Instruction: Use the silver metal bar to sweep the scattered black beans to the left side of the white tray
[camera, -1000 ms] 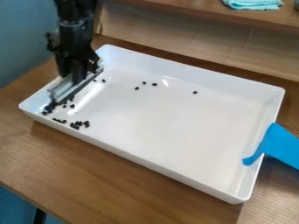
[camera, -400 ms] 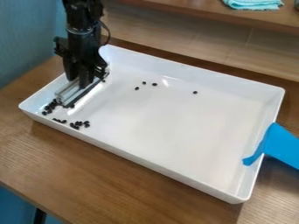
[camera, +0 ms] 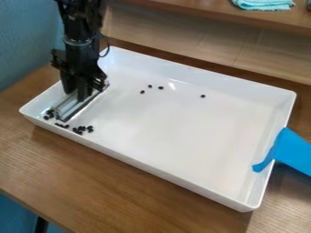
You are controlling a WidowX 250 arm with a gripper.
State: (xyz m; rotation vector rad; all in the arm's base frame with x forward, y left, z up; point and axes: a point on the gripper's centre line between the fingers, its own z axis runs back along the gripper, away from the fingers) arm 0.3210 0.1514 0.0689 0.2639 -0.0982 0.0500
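At the left end of the white tray (camera: 182,127) the black gripper (camera: 80,96) points down, gripping a flat sweeping tool (camera: 77,104) with a pale body and a dark lower edge. The tool lies low over the tray floor, close to the left wall. Small black beans (camera: 80,129) are clustered at the front left, and some more (camera: 48,114) sit beside the tool's near end in the corner. A few loose beans (camera: 160,88) lie farther back, one of them (camera: 203,96) off toward the right.
Blue tape (camera: 285,150) covers part of the tray's right rim. The tray stands on a brown wooden table (camera: 121,182). Behind it rises a wooden panel (camera: 182,41) with a shelf above, where a teal cloth (camera: 263,4) lies. A blue wall is at the left.
The gripper and tool first shifted right, then back left toward the tray's left wall. Some beans near the tool are now hidden by it; the other beans stayed put.
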